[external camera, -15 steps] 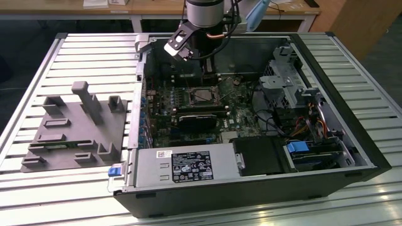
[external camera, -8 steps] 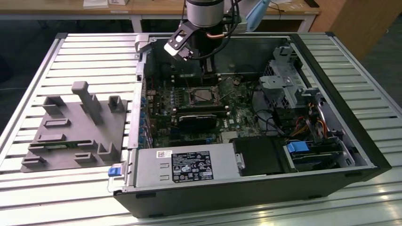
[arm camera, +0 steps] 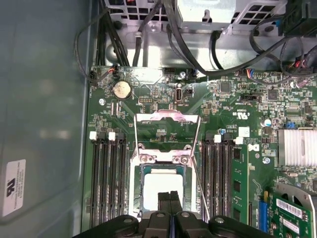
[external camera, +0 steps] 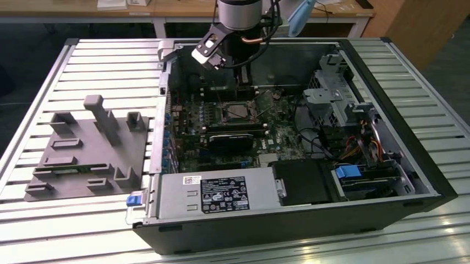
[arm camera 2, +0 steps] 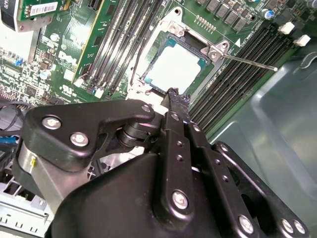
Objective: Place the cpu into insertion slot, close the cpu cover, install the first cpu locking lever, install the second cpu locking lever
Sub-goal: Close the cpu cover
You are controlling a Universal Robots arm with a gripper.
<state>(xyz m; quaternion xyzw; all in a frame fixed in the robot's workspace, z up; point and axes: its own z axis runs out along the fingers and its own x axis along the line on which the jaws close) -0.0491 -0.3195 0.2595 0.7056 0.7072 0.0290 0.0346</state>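
Observation:
The cpu [arm camera: 161, 184] [arm camera 2: 176, 67] shows its pale silver top and lies inside the insertion slot [external camera: 235, 111] on the green board. The cpu cover [arm camera: 167, 118] is a thin silver frame, swung open and away from the chip. Thin wire locking levers [arm camera: 199, 168] [arm camera 2: 247, 62] stand raised beside the socket. My gripper [arm camera: 170, 197] [arm camera 2: 172, 93] [external camera: 242, 77] hovers just above the chip's edge. Its two black fingers are pressed together with nothing between them.
Black memory slots [arm camera: 109, 173] flank the socket on both sides. Cables [arm camera: 198, 44] and the case wall crowd the far end. A power supply [external camera: 220, 192] and drive cage [external camera: 345, 104] fill the case's other sides. A grey fixture [external camera: 88, 148] sits outside at the exterior view's left.

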